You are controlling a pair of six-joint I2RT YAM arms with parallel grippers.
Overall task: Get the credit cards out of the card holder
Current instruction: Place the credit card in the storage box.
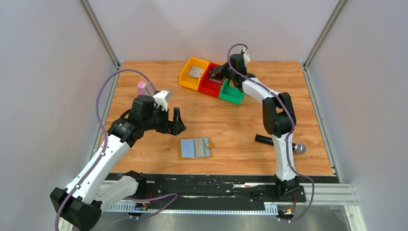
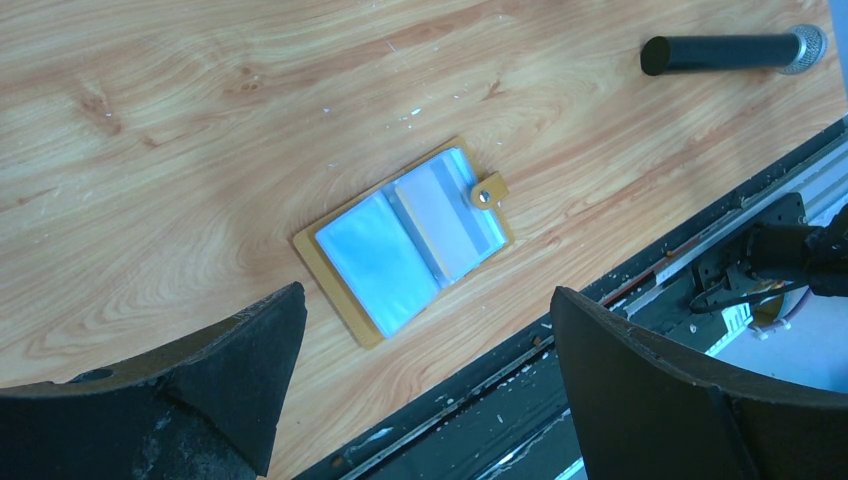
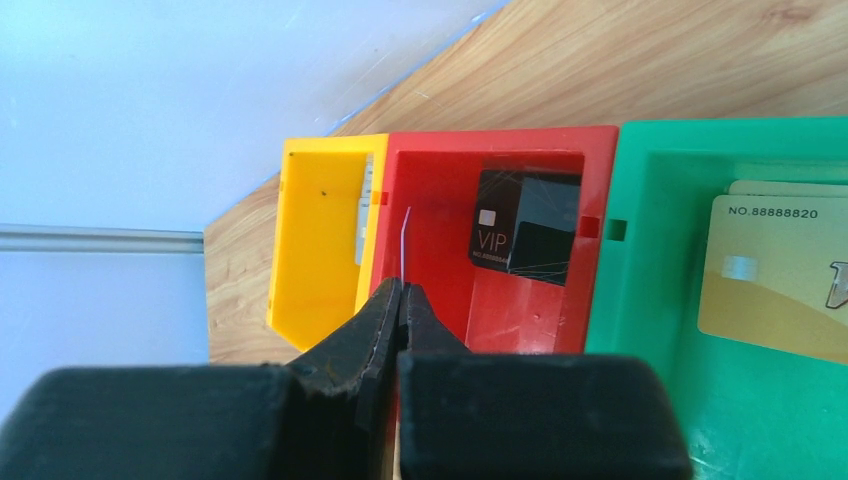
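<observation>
The card holder [image 1: 196,148] [image 2: 400,240] lies open and flat on the wood table, light blue inside with a tan tab. A silver-grey credit card [image 2: 450,215] shows in its tab-side half. My left gripper [image 1: 178,122] [image 2: 425,300] hovers open above and left of the holder, holding nothing. My right gripper [image 1: 217,73] [image 3: 402,285] is over the red bin [image 3: 440,215], shut on a thin credit card [image 3: 405,240] seen edge-on. A dark VIP card [image 3: 510,230] lies in the red bin, a golden card [image 3: 775,275] in the green bin [image 3: 650,290], and a silver card [image 1: 195,72] in the yellow bin [image 1: 185,77].
The three bins stand in a row at the back of the table. A pink block [image 1: 143,88] sits at the far left. A black rod with a silver tip [image 1: 279,143] [image 2: 730,52] lies right of the holder. A black rail [image 2: 560,390] runs along the near edge.
</observation>
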